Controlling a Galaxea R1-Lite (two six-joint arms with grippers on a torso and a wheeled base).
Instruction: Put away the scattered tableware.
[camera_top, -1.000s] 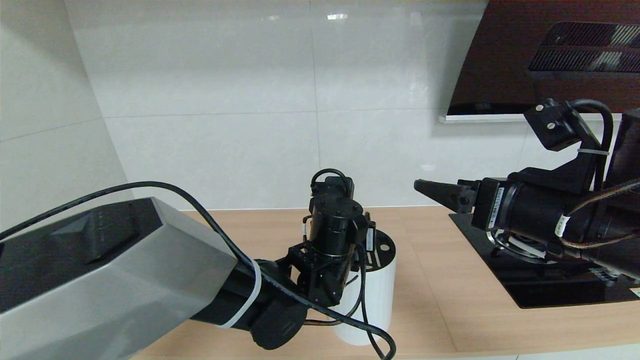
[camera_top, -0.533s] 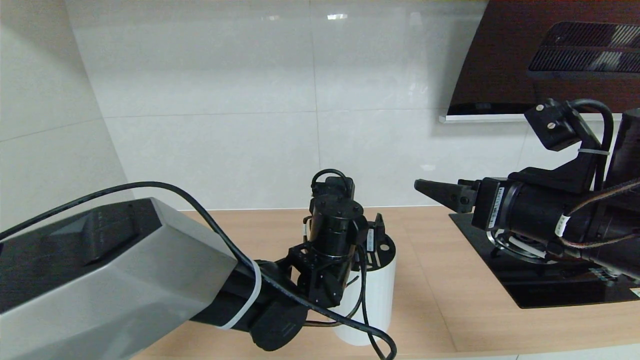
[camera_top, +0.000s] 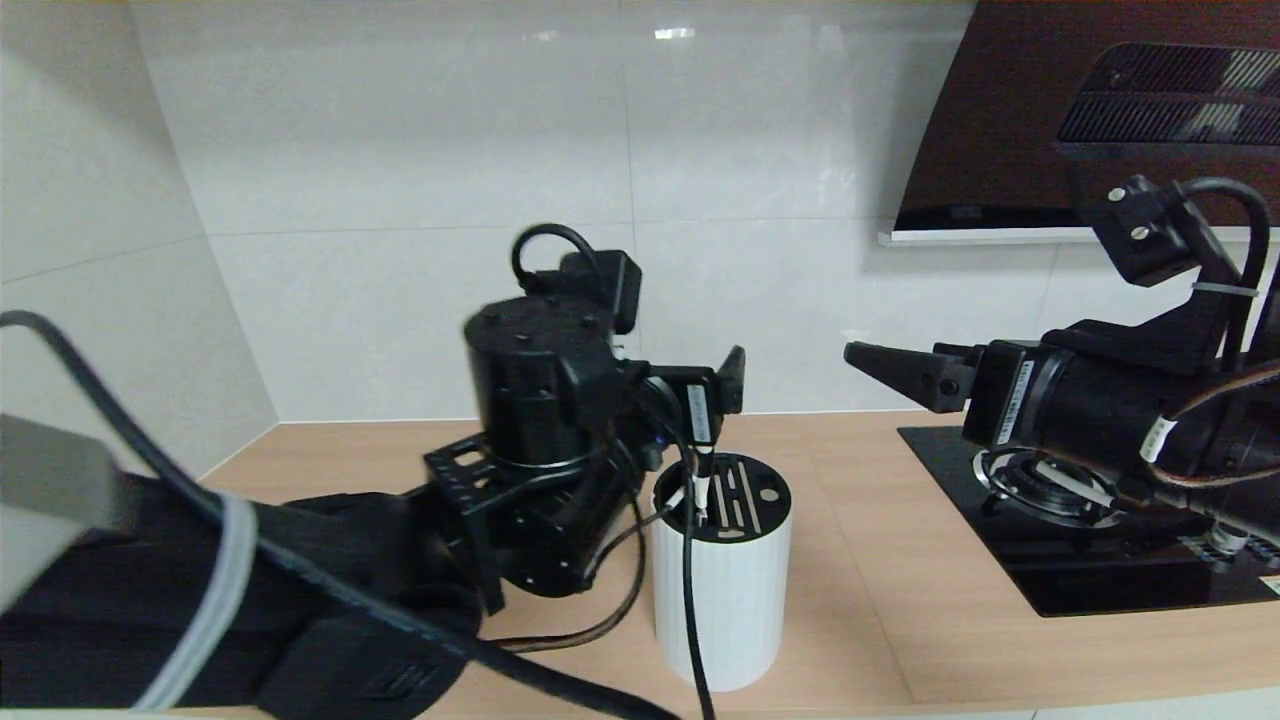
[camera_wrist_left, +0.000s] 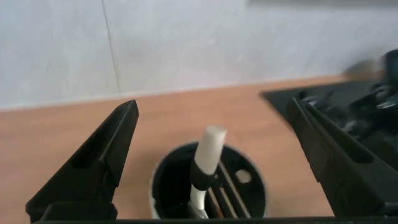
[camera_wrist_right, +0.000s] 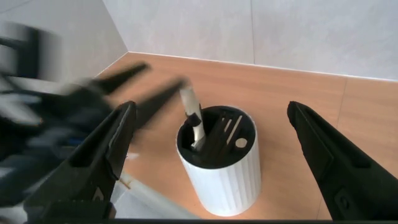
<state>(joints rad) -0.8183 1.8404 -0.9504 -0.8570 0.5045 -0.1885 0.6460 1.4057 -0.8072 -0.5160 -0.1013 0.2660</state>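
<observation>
Cutlery with a white handle (camera_wrist_left: 207, 155) stands near-upright in the black-topped white cylindrical holder (camera_top: 735, 590) by the wooden counter's (camera_top: 860, 600) front edge, just below the wide-spread left claw (camera_wrist_left: 211, 107); the right claw (camera_wrist_right: 210, 109), equally wide, sits farther off.

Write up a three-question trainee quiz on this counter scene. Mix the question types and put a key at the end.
1. True or false: the left gripper is shut on the white-handled utensil.
2. Where does the white-handled utensil stand? A) in the white holder; B) in a sink; C) in a drawer.
3. Fill in: the right gripper is ____ (open or shut).

Key: 1 false, the left gripper is open with the utensil free between its fingers; 2 A; 3 open.
</observation>
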